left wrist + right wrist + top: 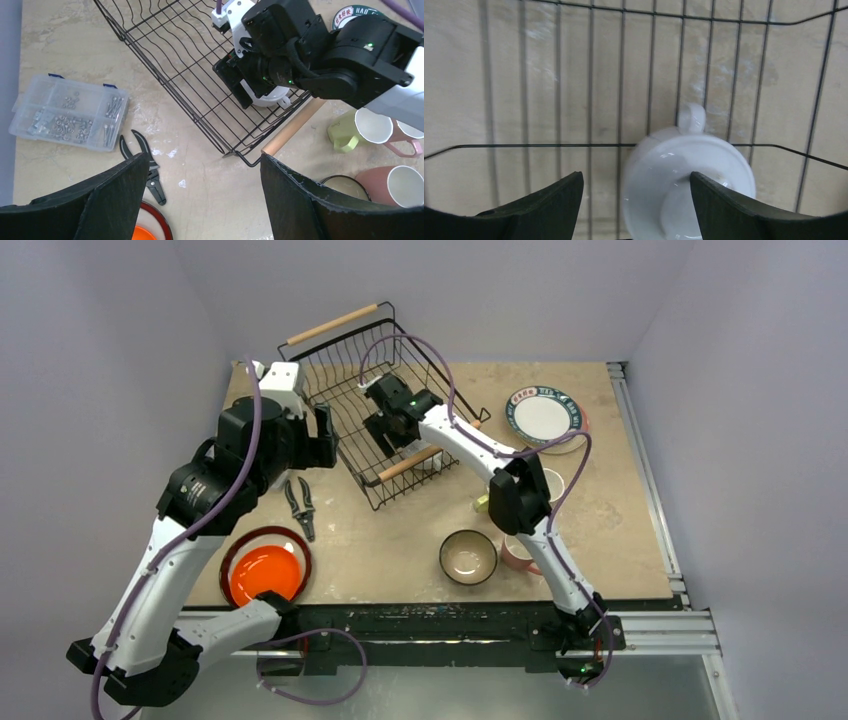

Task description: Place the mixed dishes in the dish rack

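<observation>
White two-handled cup [689,175]: sits inside the dish rack [340,400], by its near wall, toward the desk's far left corner. Right pincer [634,182]: hangs over the cup, spread wide. Left pincer [202,160]: likewise wide, holds nothing, hovers beside the rack's left side.

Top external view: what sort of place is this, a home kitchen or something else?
Probably a robot test cell in a lab, not a kitchen. Plain walls close in the table, metal rails run along its edges, and pliers and a parts box of screws lie near the dish rack.
</observation>
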